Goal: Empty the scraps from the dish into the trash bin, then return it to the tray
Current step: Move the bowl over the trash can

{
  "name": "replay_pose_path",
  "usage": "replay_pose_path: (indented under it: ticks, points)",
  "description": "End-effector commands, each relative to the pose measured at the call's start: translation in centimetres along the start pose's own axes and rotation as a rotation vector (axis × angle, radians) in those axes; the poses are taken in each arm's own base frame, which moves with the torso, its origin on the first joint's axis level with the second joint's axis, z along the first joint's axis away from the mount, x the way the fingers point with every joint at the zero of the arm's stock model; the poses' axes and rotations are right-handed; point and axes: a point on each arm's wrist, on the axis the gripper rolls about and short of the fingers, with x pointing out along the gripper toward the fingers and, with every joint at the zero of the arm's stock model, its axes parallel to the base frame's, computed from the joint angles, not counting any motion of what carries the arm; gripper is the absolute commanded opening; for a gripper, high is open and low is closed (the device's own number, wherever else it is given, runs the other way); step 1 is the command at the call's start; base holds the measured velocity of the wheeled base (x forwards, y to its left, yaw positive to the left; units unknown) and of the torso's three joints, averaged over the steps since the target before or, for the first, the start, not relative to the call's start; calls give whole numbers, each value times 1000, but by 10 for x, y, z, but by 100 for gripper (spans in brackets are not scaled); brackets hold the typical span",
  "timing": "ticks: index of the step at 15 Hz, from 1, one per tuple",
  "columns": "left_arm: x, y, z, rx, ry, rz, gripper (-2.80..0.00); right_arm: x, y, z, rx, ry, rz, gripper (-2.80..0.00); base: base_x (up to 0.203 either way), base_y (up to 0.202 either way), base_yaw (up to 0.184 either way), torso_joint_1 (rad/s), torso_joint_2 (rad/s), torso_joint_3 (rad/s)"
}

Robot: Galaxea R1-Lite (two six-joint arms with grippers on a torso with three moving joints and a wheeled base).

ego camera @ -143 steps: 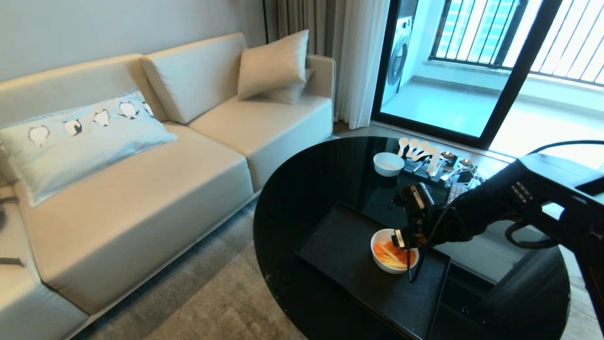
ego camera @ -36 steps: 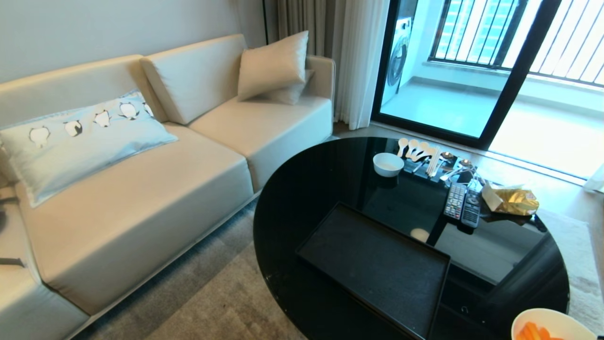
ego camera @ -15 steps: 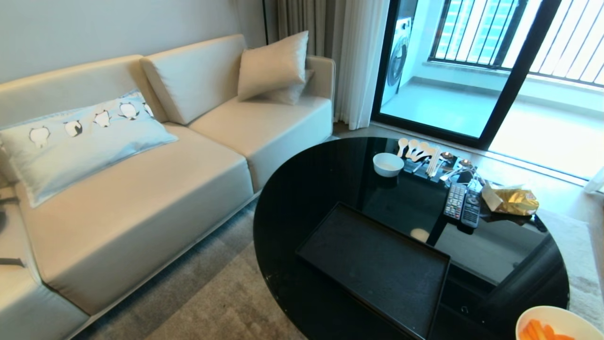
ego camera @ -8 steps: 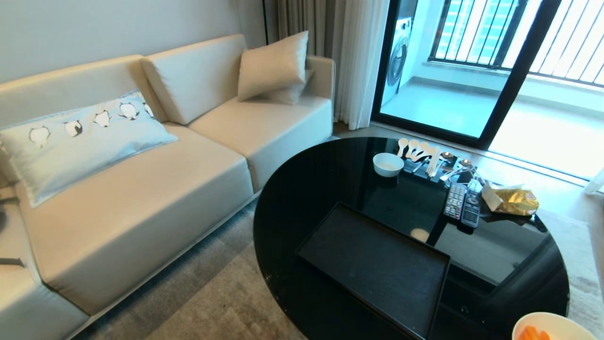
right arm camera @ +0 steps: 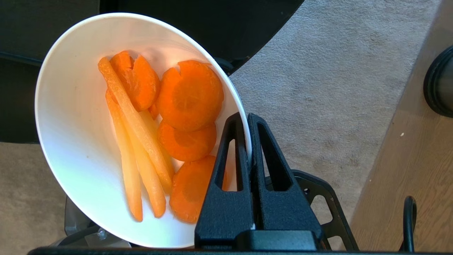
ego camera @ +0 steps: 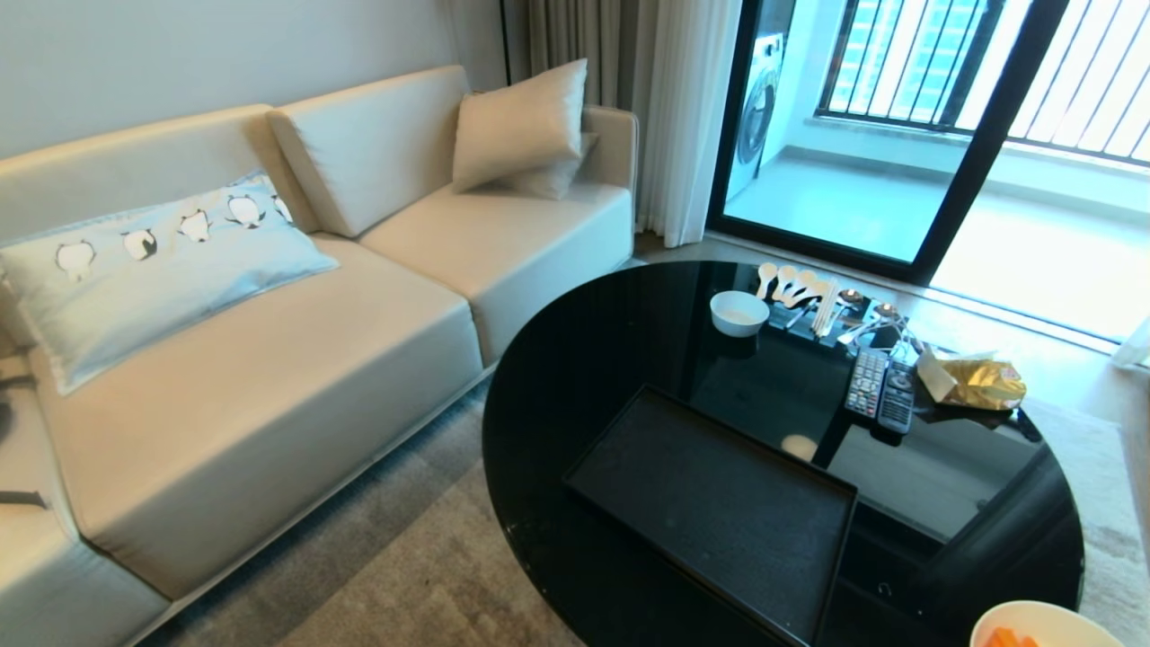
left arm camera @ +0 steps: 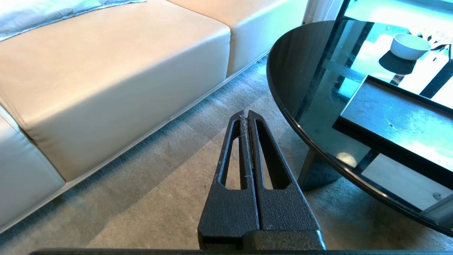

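dish: white bowl (right arm camera: 88,141) pinched by its rim in the right gripper (right arm camera: 247,120), one finger inside the wall, one outside; it hangs off the counter edge over carpet, only its rim showing at the head view's lower right corner (ego camera: 1047,624).
scraps: carrot slices and pale strips (right arm camera: 159,138) all in, piled on the bowl wall nearest the gripper. Nothing tipped out yet.
trash bin: not clearly in view. A dark round edge (right arm camera: 439,85) sits well off to the gripper's far side on wood floor; cannot tell what it is.
step: carry to the bin, then tip. Keep the bowl level until its lip is over the opening, then roll the wrist so the scraps slide away from the gripper.
risk: thin rim pinch, smooth ceramic; likely to slip if swung fast.
tray: black, bare (ego camera: 710,503), on the counter (ego camera: 584,359), well away from the right gripper.
left gripper: (left arm camera: 246,115) fingers pressed together, holding nothing, parked above the carpet beside the counter.
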Motion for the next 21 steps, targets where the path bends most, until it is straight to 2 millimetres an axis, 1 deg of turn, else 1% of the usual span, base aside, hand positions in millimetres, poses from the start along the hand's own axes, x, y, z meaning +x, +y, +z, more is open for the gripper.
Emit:
replay_pose_path:
  ticks: [1,11,21]
  points:
    - [0,0,0,-1,-1,0,-280,0,0,-1,0,5,-3,-280,0,0,0,0,0,0]
    - [0,0,0,-1,-1,0,-280,1,-1,-3,1,9,-3,-280,0,0,0,0,0,0]
    - [0,0,0,-1,-1,0,-280,-2,-2,-4,1,-11,2,-280,0,0,0,0,0,0]
